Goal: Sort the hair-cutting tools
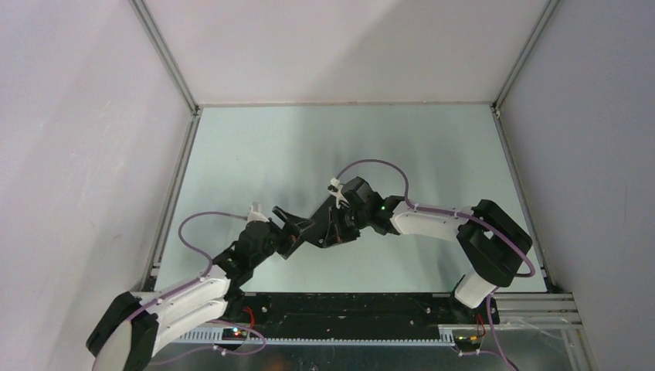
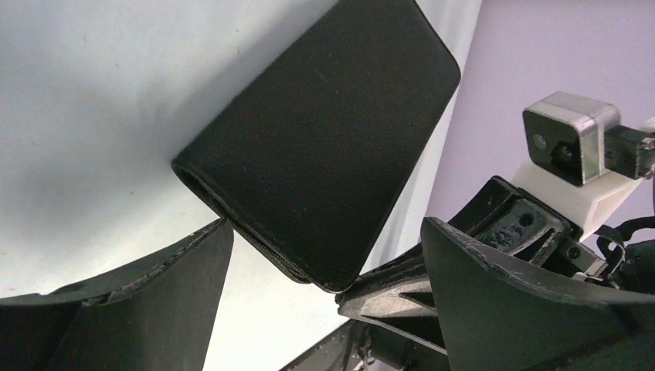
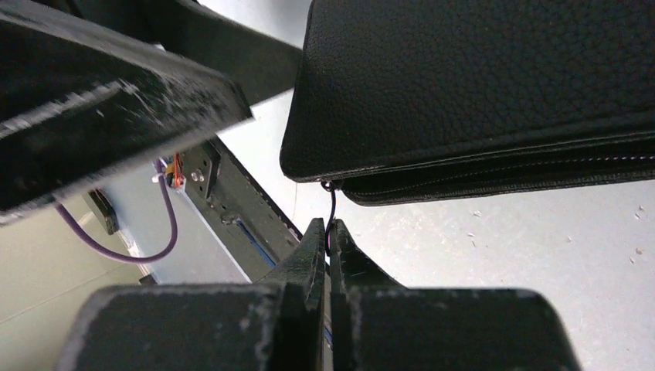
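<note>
A black rectangular zip case (image 1: 307, 226) is between my two grippers, near the table's front. In the left wrist view the case (image 2: 324, 139) is closed, and its near corner lies between my wide-open left gripper's (image 2: 324, 259) fingers (image 2: 162, 301). My right gripper (image 3: 327, 228) is shut on the case's thin zip pull (image 3: 331, 205), which hangs from the corner of the case (image 3: 479, 85). In the top view the left gripper (image 1: 290, 232) and right gripper (image 1: 330, 232) meet at the case. The two silver scissors and the black comb-like tool are not in view.
The pale table (image 1: 340, 147) is walled by white panels with metal frame rails (image 1: 166, 58). The black base rail (image 1: 347, 305) runs along the near edge. The right arm's wrist camera (image 2: 571, 135) shows close to the left gripper.
</note>
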